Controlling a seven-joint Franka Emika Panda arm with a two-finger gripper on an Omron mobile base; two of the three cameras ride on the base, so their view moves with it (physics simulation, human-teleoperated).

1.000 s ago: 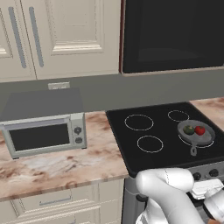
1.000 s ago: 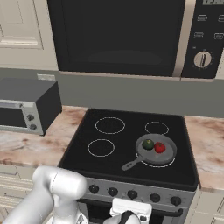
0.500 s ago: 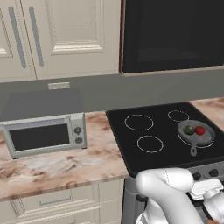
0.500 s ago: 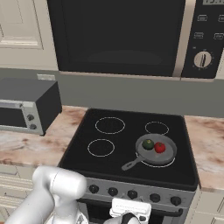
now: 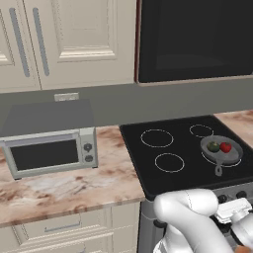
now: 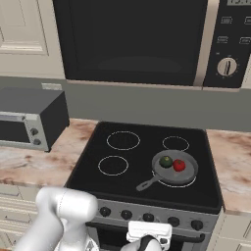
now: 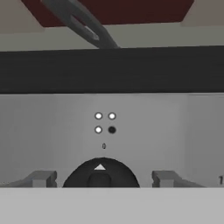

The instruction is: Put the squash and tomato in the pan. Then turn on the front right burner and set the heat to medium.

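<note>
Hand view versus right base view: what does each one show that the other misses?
Hand view: a round black stove knob close up between the tool's grey fingertips, its white pointer at 0, with four small dots above.

Right base view: a dark green roundish squash and a glossy red tomato in the round grey metal pan, a grey toaster oven.

Both: the pan's handle, the stove's front panel.

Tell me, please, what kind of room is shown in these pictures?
A rendered home kitchen, most likely: a black stove with a pan on it, a toaster oven on the marble counter, and cream cabinets above.
</note>
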